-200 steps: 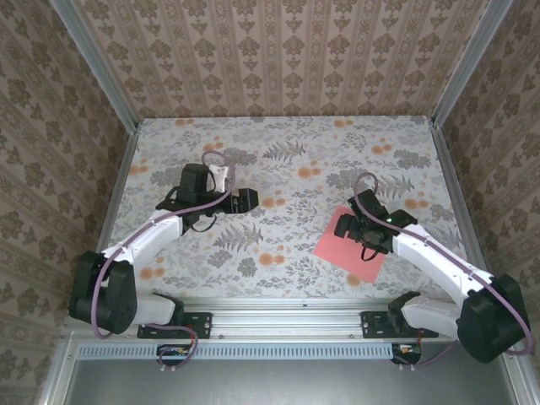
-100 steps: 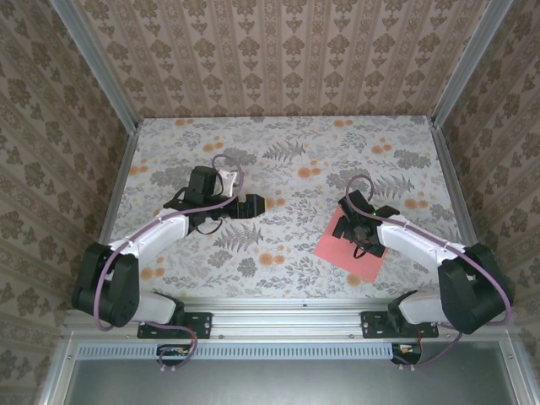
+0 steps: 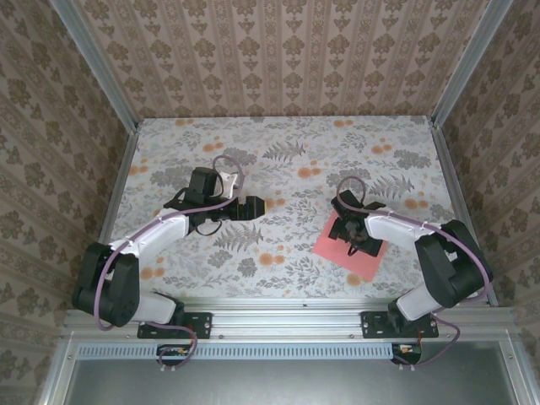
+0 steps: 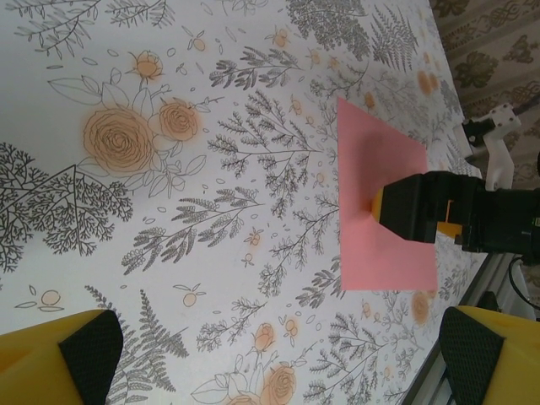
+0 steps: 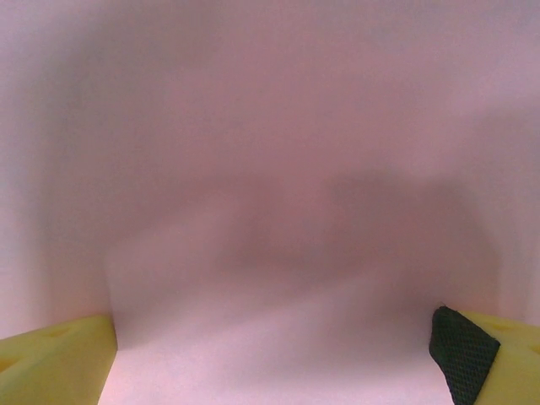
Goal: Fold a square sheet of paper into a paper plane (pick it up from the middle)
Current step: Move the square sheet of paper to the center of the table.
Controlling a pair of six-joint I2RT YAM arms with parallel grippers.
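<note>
Right now the yellow fingers (image 5: 52, 364) of the right gripper (image 5: 270, 375) are spread wide, one at each lower corner of my right wrist view. Nothing is pinched between them. All I see there is a blurred pink surface, the square sheet of coral-pink paper (image 5: 270, 169), so the tips must be very close to it. I cannot tell whether they touch.

From above, the right gripper (image 3: 353, 236) hangs over the middle of the square sheet of coral-pink paper (image 3: 336, 251). The sheet lies flat on the floral-print table (image 3: 287, 169), close to the near edge and towards the right side. The left wrist view shows the same sheet (image 4: 371, 160) with four clean edges and no crease.

The left gripper (image 3: 253, 205) is also spread wide and holds nothing. It sits well apart from the sheet near the table's centre and points towards it.

As I judge it, the task has barely begun. The reach to the sheet's middle looks done, but the pinch, the lift and every fold of the paper plane are left.
</note>
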